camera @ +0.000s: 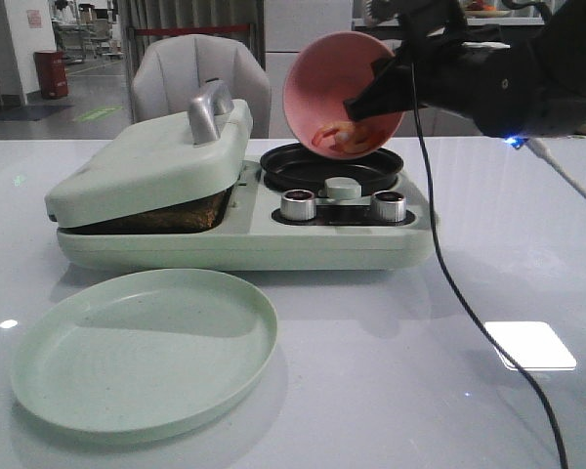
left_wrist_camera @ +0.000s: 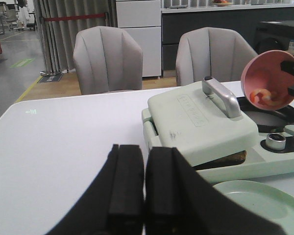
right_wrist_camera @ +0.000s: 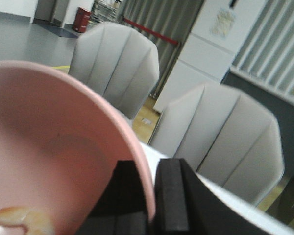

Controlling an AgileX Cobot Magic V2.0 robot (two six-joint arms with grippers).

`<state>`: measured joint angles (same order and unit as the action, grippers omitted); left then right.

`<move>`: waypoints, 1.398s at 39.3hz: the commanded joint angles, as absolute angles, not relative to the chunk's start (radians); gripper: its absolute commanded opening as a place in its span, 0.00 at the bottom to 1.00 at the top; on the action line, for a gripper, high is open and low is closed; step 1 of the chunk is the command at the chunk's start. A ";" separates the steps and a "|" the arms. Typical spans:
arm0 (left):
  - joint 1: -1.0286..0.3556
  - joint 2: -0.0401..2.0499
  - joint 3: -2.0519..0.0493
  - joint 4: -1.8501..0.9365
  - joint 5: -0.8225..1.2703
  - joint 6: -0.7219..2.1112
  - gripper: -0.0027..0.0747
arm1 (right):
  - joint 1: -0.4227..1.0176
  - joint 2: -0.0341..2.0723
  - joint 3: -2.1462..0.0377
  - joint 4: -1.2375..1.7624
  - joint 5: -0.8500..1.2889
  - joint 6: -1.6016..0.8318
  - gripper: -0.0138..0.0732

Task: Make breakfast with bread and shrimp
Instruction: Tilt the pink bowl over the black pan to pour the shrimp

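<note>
My right gripper (camera: pixel 363 101) (right_wrist_camera: pixel 149 196) is shut on the rim of a pink bowl (camera: pixel 340 93) (right_wrist_camera: pixel 54 156), which is tipped on its side above the round black pan (camera: pixel 330 166) of the pale green breakfast maker (camera: pixel 244 210). Pink-orange shrimp (camera: pixel 340 137) (left_wrist_camera: pixel 263 96) (right_wrist_camera: pixel 19 218) lie at the bowl's low edge. The maker's lid (camera: pixel 156 161) is down on a brown-crusted edge of bread (camera: pixel 171 220) (left_wrist_camera: pixel 232 159). My left gripper (left_wrist_camera: pixel 144 188) is shut and empty, off to the left of the maker; it is out of the front view.
An empty pale green plate (camera: pixel 142 357) lies in front of the maker. Two metal knobs (camera: pixel 298 205) (camera: pixel 389 205) sit on the maker's front. A black cable (camera: pixel 469 303) trails from my right arm across the table. Grey chairs (left_wrist_camera: pixel 108 58) stand behind the table.
</note>
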<state>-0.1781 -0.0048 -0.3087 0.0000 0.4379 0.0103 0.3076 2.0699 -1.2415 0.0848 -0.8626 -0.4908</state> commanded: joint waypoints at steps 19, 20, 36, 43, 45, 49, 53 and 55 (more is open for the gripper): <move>-0.186 0.000 -0.332 -0.008 0.357 0.006 0.18 | 0.309 2.011 -1.293 -0.143 -0.958 -0.881 0.32; -0.186 0.000 -0.332 -0.008 0.357 0.006 0.18 | 0.309 2.011 -1.300 -0.144 -0.953 -0.881 0.32; -0.186 0.000 -0.332 -0.008 0.357 0.006 0.18 | 0.309 2.012 -1.405 -0.148 -0.925 -0.881 0.32; -0.186 0.000 -0.332 -0.008 0.357 0.006 0.18 | 0.309 2.012 -1.424 -0.207 -0.867 -0.881 0.32; -0.186 0.000 -0.332 -0.008 0.357 0.006 0.18 | 0.309 2.012 -1.425 -0.235 -0.849 -0.881 0.32; -0.186 0.000 -0.332 -0.008 0.357 0.006 0.18 | 0.308 2.020 -1.425 -0.260 -0.836 -0.881 0.32; -0.186 0.000 -0.332 -0.008 0.357 0.006 0.18 | 0.308 2.034 -1.425 -0.260 -0.853 -0.881 0.32; -0.186 0.000 -0.332 -0.008 0.357 0.006 0.18 | 0.308 2.042 -1.425 -0.260 -0.852 -0.881 0.32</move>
<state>-0.1781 -0.0048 -0.3087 0.0000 0.4379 0.0103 0.3120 2.0909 -1.3890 -0.2599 -0.7620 -0.8753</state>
